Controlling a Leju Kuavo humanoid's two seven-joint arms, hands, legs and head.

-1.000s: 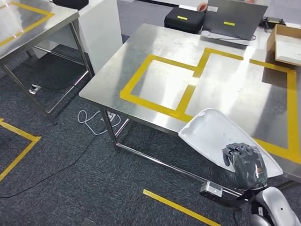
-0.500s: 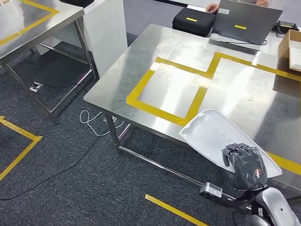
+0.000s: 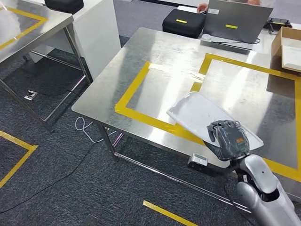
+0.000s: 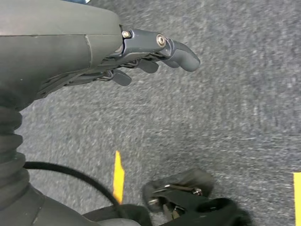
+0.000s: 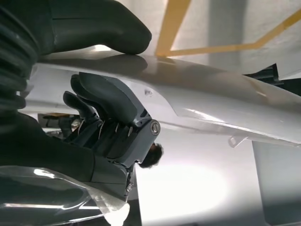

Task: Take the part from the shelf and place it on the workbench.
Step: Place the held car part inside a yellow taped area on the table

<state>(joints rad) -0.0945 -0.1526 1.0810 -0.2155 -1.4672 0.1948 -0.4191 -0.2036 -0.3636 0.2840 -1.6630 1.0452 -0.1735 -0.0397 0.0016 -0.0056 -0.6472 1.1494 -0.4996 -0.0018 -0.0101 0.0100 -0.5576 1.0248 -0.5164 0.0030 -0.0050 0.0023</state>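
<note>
One white part, gripped by the right hand fingers, now overhangs the table's near edge, seemingly almost placeable.

- The part, a flat, elongated white plastic panel with rounded corners and a glossy face, is held tilted above the near edge of the workbench.
- Its far end is seen over the yellow tape on the steel top.
- Its near end is gripped, thumb on one face and fingers curled against the other.
</note>
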